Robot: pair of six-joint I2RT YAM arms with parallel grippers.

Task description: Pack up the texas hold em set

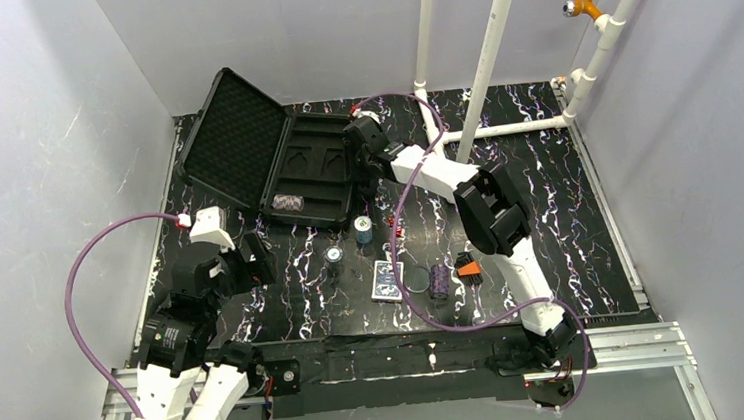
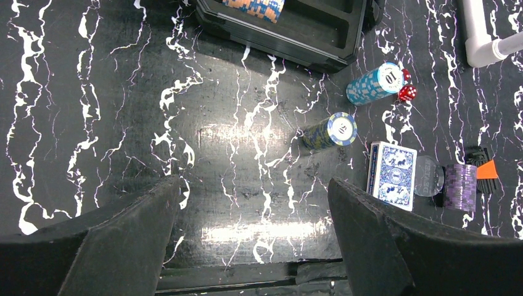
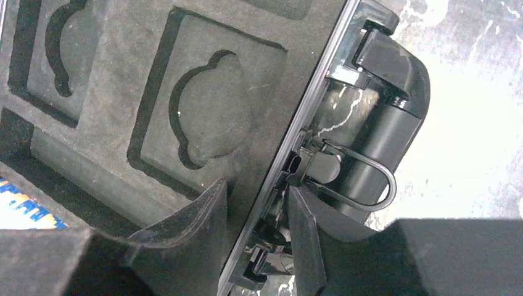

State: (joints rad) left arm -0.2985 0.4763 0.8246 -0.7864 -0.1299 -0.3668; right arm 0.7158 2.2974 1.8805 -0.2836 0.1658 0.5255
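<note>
The black case point(image 1: 315, 169) lies open at the back left, its foam lid point(image 1: 237, 140) leaning back. One chip roll point(image 1: 289, 201) lies in the tray. My right gripper point(image 1: 362, 159) is shut on the case's right rim point(image 3: 308, 111) by the latch, one finger inside the tray and one outside point(image 3: 256, 206). A teal roll point(image 1: 363, 229), a dark roll point(image 1: 334, 256), the blue-backed deck point(image 1: 388, 280), the round disc point(image 1: 419, 279) and a purple roll point(image 1: 440, 281) sit on the table. My left gripper point(image 1: 257, 262) is open and empty over bare table point(image 2: 253, 185).
Red dice point(image 1: 397, 230) lie beside the teal roll. A small orange-and-black object point(image 1: 468, 266) sits right of the purple roll. White pipes point(image 1: 497, 60) stand at the back right. Grey walls close in the black marbled table point(image 1: 569, 215).
</note>
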